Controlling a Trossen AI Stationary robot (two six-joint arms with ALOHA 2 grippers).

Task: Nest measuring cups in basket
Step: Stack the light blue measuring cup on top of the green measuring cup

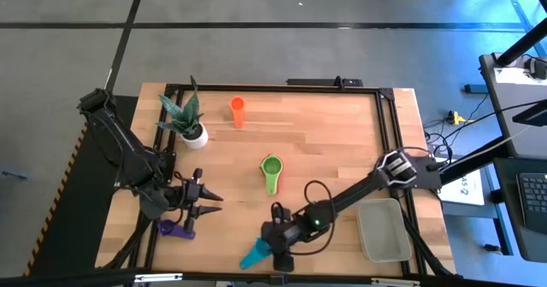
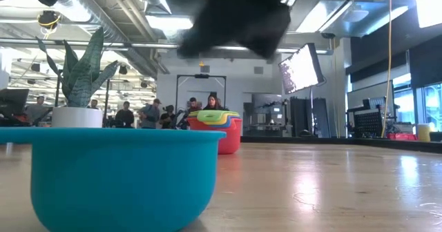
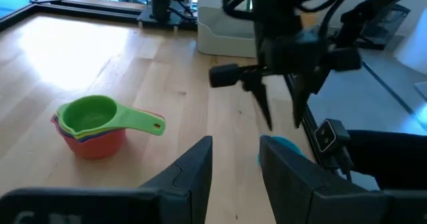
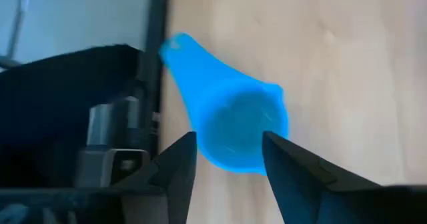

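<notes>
- Right gripper point(image 4: 223, 161) hovering above teal cup point(image 4: 233, 127) at bench's near edge, fingers parted, gripping nothing.
- Left gripper point(image 1: 209, 203) parted too, empty, beside purple cup point(image 1: 177, 229).

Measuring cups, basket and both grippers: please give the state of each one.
Teal cup: upright on table, under right gripper.
Nested stack: green cup on top, mid-table.
Orange cup: alone, upright.
Purple cup: alone, near left gripper.
Basket: empty.
Right gripper: open.
Left gripper: open, holding nothing.
</notes>
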